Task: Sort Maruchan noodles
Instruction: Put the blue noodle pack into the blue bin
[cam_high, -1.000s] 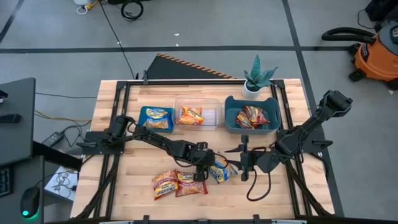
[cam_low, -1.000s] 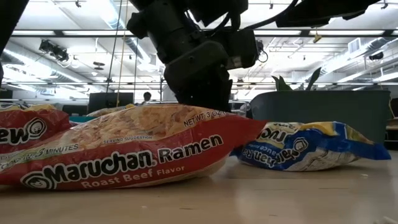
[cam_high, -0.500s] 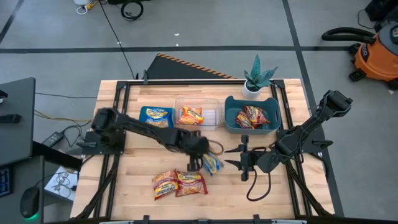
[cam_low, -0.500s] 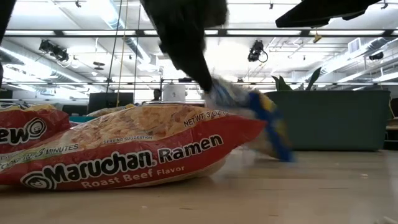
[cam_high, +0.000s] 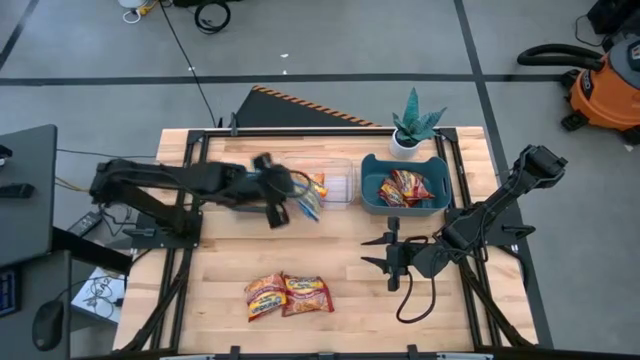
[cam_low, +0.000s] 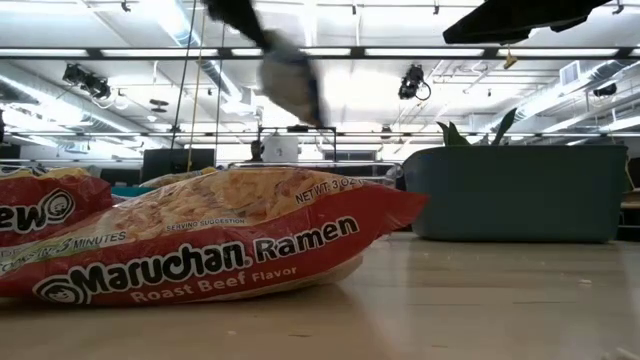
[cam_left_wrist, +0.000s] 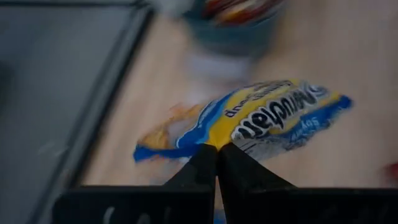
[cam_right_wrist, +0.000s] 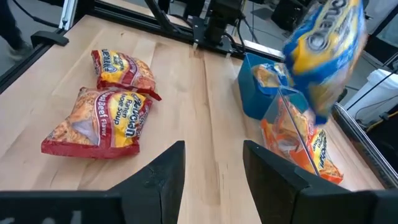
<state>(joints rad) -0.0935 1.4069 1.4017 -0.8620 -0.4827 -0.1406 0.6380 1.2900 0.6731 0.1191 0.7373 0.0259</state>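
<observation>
You have a blue-and-yellow packet (cam_high: 309, 205) hanging tilted in the air at the high view's centre, pinched in the left tool (cam_high: 291, 207). Two red-and-orange packets (cam_high: 288, 296) lie flat side by side at lower centre. Other packets (cam_high: 404, 187) rest in the containers along the upper centre.

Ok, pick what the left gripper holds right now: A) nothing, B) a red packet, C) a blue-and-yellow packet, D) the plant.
C: the left gripper is shut on the blue-and-yellow packet, carried in the air near the clear bin, while the two red packets lie on the table and the right gripper waits open.
</observation>
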